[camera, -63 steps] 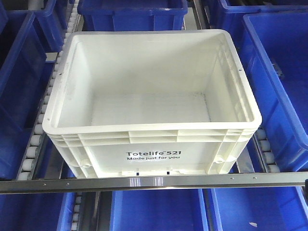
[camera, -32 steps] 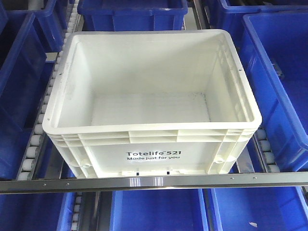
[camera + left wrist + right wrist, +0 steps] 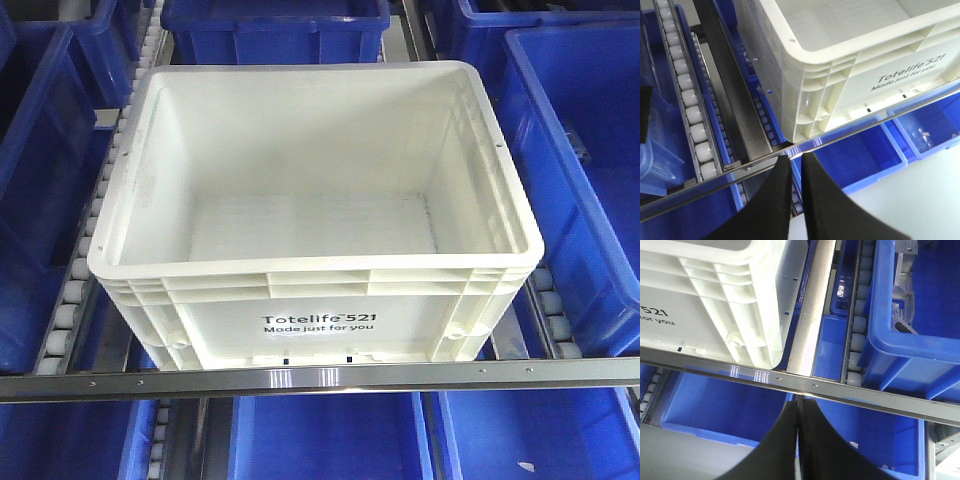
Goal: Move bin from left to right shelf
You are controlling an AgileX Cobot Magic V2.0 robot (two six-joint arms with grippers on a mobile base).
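The empty white bin [image 3: 315, 200] was seated on the shelf rollers behind the metal rail [image 3: 320, 377]. Both jaws were closed on nothing: left gripper [image 3: 796, 172], right gripper [image 3: 798, 415].

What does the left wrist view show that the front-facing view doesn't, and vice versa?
Left wrist only: the left gripper, fingers nearly together and holding nothing, just in front of the shelf's metal front rail, plus the bin's left front corner from close up.
Front-facing only: the bin's whole empty interior and the blue bin to its right.
Both: the "Totelife 521" print and the roller tracks.
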